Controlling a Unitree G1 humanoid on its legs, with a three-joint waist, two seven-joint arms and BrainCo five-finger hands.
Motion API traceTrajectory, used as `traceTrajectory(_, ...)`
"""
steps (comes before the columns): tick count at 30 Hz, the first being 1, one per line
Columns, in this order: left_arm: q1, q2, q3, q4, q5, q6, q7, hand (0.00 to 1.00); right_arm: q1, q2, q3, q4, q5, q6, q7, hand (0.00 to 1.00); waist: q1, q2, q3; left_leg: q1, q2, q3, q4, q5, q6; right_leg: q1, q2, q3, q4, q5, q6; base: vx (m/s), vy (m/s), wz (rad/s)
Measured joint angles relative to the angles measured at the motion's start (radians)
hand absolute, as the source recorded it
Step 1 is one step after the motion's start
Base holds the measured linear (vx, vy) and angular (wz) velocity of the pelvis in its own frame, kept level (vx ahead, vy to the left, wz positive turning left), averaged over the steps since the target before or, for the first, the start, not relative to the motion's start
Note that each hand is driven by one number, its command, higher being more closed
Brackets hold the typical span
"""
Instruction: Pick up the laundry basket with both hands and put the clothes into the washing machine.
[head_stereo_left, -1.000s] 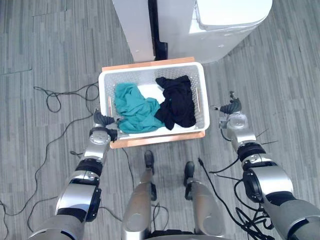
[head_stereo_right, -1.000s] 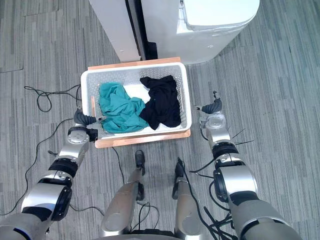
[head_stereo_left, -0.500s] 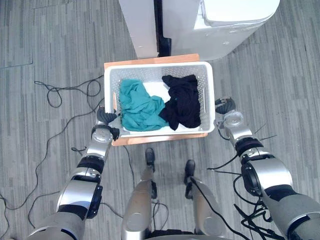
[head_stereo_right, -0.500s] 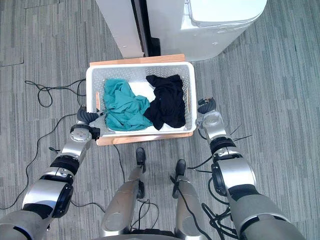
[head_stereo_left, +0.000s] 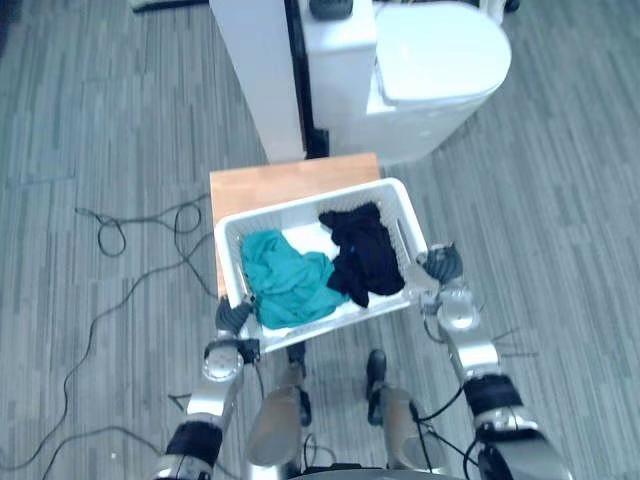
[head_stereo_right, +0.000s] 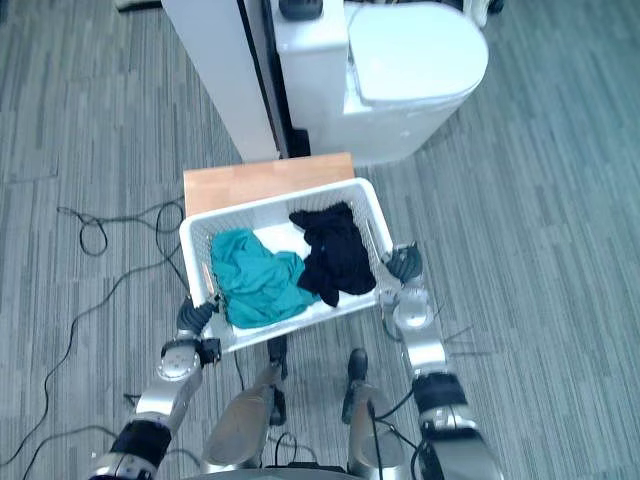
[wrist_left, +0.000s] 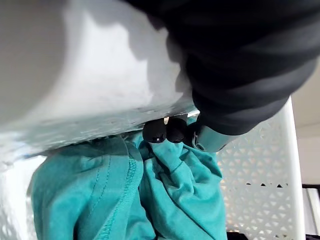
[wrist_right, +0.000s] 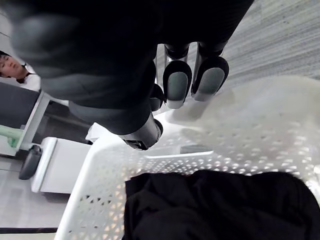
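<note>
The scene is bright, under soft light that seems to come from above. The white lid of the toilet is the brightest place and looks nearly washed out. The grey floor is lit evenly, with no hard shadows. Inside the laundry basket the black garment is so dark that its folds hardly show, while the teal garment has gentle shading. In the left wrist view the basket's wall passes from bright white into grey shade.
</note>
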Motion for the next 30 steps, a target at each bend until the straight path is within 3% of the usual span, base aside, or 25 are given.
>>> traceTrajectory(7, 0.057, -0.015, -0.023, -0.009, 0.046, 0.024, -0.034, 1.0, 0.097, 0.011, -0.011, -0.029, -0.082, 0.0, 0.024, 0.0, -0.019, 0.001, -0.08, 0.034, 0.011, 0.003, 0.0, -0.009, -0.006, 0.045, 0.011, 0.0, -0.029, 0.001, -0.001, 0.04, -0.013, -0.03)
traceTrajectory(21, 0.118, -0.026, 0.024, -0.009, 0.098, 0.042, -0.021, 1.0, 0.148, 0.017, -0.102, -0.062, -0.17, 0.006, -0.065, 0.0, -0.022, 0.019, -0.117, 0.054, 0.012, -0.022, -0.001, -0.01, -0.008, 0.095, 0.015, -0.025, -0.067, 0.007, -0.003, 0.01, 0.001, 0.05)
traceTrajectory(30, 0.129, -0.031, 0.042, -0.009, 0.095, 0.042, -0.012, 1.0, 0.088, 0.016, -0.116, 0.201, -0.183, 0.047, -0.061, 0.0, 0.003, 0.029, -0.126, 0.043, 0.009, -0.056, -0.003, -0.01, -0.008, 0.114, 0.018, -0.063, -0.107, 0.017, -0.007, 0.01, -0.003, 0.11)
